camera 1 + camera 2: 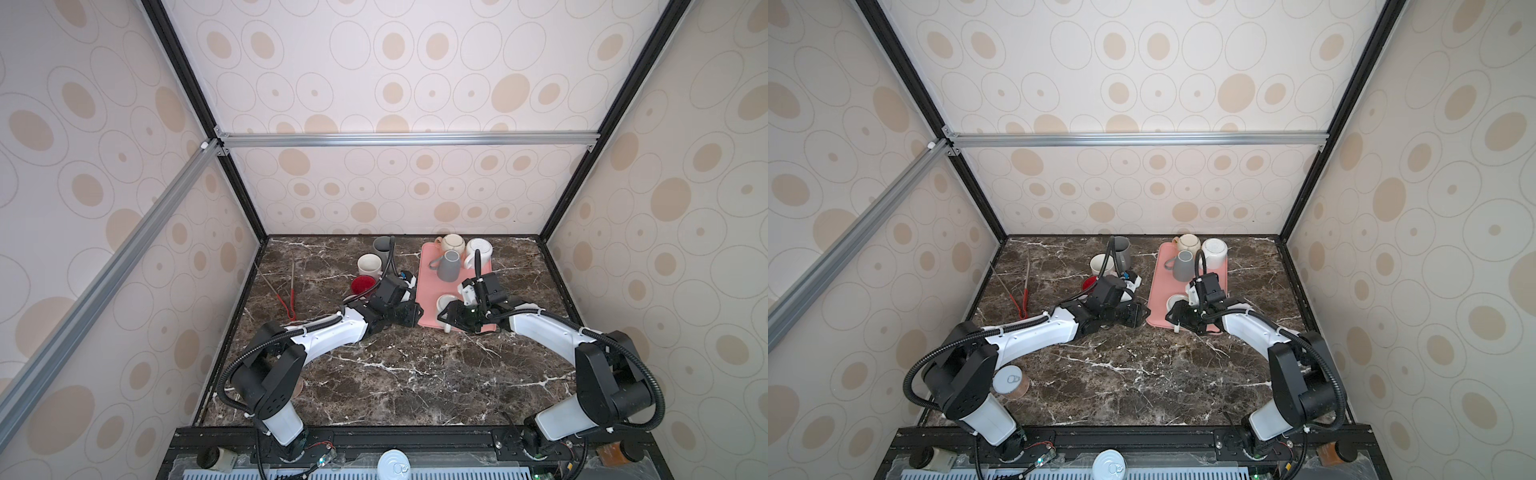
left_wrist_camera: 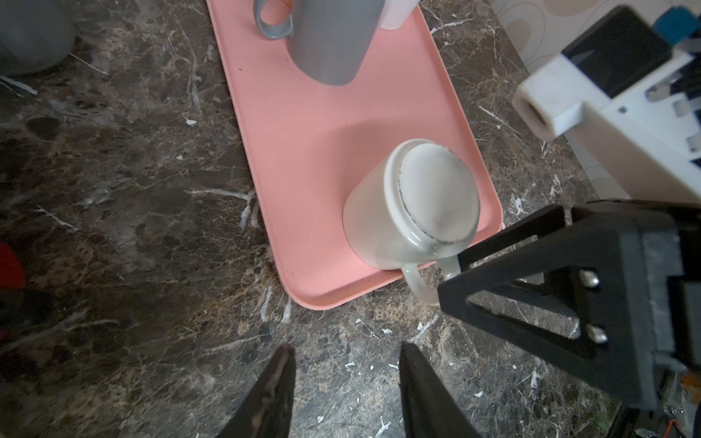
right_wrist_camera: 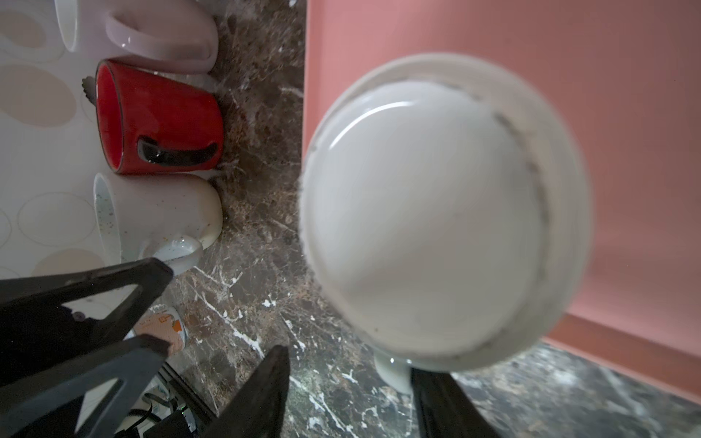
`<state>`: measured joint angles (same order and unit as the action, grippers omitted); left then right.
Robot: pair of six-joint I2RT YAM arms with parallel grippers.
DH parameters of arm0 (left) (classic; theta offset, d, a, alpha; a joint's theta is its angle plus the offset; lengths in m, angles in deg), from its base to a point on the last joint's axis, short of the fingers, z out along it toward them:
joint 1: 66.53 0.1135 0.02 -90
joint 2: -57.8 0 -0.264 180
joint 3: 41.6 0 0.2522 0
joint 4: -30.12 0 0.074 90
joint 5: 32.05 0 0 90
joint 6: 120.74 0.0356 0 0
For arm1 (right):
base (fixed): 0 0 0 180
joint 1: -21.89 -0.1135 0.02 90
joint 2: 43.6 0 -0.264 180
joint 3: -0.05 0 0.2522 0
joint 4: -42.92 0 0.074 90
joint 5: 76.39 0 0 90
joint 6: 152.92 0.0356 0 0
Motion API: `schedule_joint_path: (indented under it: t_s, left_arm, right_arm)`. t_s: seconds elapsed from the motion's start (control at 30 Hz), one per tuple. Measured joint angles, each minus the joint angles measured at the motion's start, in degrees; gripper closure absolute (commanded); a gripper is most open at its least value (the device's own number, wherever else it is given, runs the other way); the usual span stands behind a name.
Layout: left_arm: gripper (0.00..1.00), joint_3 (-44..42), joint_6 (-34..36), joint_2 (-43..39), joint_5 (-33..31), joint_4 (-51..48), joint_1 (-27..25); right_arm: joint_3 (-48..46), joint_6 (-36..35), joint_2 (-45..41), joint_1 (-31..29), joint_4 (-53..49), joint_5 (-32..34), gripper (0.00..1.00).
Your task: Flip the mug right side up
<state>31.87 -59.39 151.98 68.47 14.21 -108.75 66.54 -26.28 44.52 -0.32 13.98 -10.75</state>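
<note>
By the near edge of the pink rectangular plastic tray (image 2: 303, 151), the right gripper (image 3: 349, 364) straddles, half-open and unclamped, the upside-down white ceramic mug (image 2: 417, 201)'s handle; the left gripper (image 2: 347, 347) hangs part-open, empty.

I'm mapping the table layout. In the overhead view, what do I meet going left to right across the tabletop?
tongs → red mug → tray

The white mug (image 2: 413, 212) looks like glazed ceramic, smooth and glossy, as does the red mug (image 3: 159, 117). The pink tray (image 2: 322, 151) looks like smooth, matt plastic, and the table (image 2: 132, 189) like dark, polished, veined marble.
</note>
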Motion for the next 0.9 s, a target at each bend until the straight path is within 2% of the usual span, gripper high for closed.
schedule_joint_path:
  t_s: [0.23,0.37,0.63,0.9]
  left_arm:
    - [0.53,-1.6,-0.5,-1.5,-0.9,-0.1,0.0]
    - [0.51,-1.7,-0.5,-1.8,-1.2,-0.1,0.0]
    - [0.51,-0.6,5.1,-0.6,1.8,-0.1,-0.3]
    - [0.51,8.7,11.3,8.7,2.6,-2.3,-2.3]
  right_arm:
    - [4.1,1.6,3.2,-4.3,1.9,-0.4,0.45]
    - [4.2,1.0,2.1,-4.4,0.3,2.2,0.45]
    - [0.2,-1.4,-10.6,-3.4,-4.1,11.5,0.45]
    - [-6.7,-1.3,-17.1,1.8,-5.4,15.5,0.45]
